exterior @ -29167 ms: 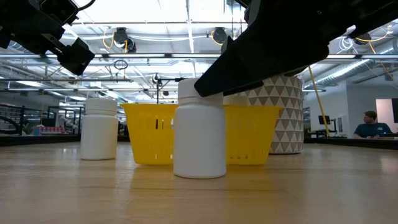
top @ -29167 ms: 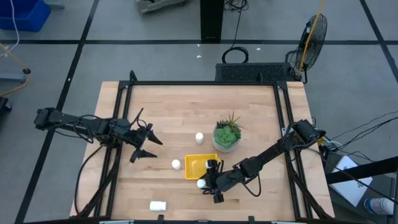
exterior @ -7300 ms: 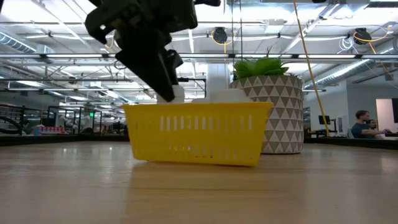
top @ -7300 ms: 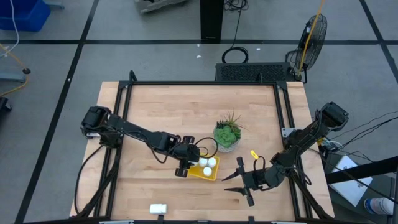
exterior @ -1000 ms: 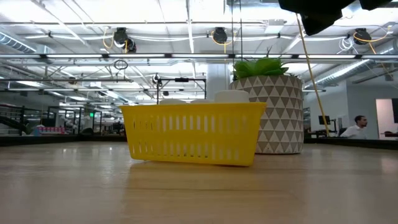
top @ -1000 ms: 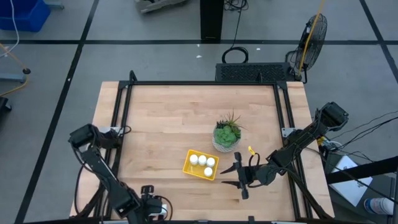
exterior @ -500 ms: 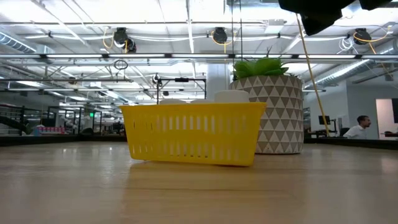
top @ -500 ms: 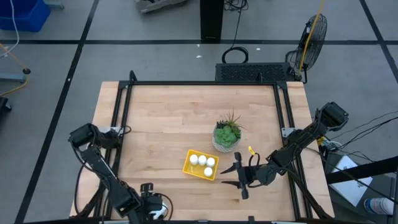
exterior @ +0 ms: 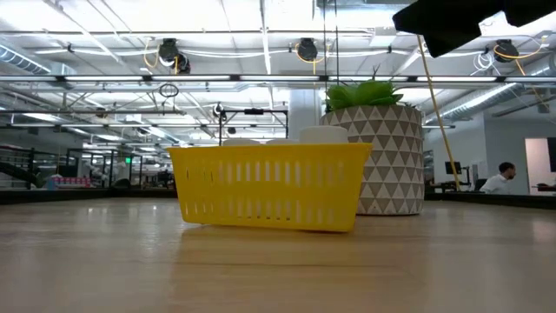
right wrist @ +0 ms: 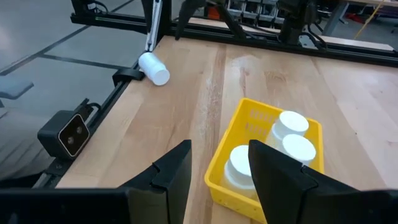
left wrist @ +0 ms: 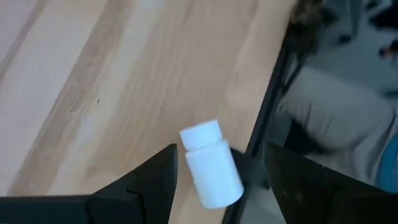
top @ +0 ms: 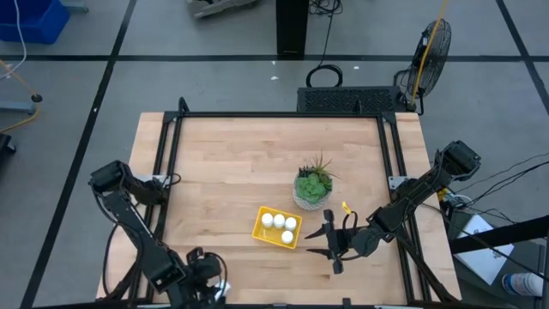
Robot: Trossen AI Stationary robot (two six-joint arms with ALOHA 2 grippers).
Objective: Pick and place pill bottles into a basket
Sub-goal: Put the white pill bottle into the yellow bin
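Left wrist view: left tool (left wrist: 214, 180) is spread wide, straddling the last pill bottle (left wrist: 210, 163); that bottle lies on its side at the bench (left wrist: 93, 93) edge, cap pointing away from the tool, neither finger touching it; fingers sit either side of the body, which looks like a line-up for a grip across its width; lying so near the edge, a nudge could likely roll it off. High view: basket (top: 260, 230) sits mid-bench just beside the plant pot (top: 312, 187), holding four bottles (top: 278, 221) upright; right tool (top: 320, 243) waits near the basket, fingers apart and empty, probably parked clear of the left arm's path.
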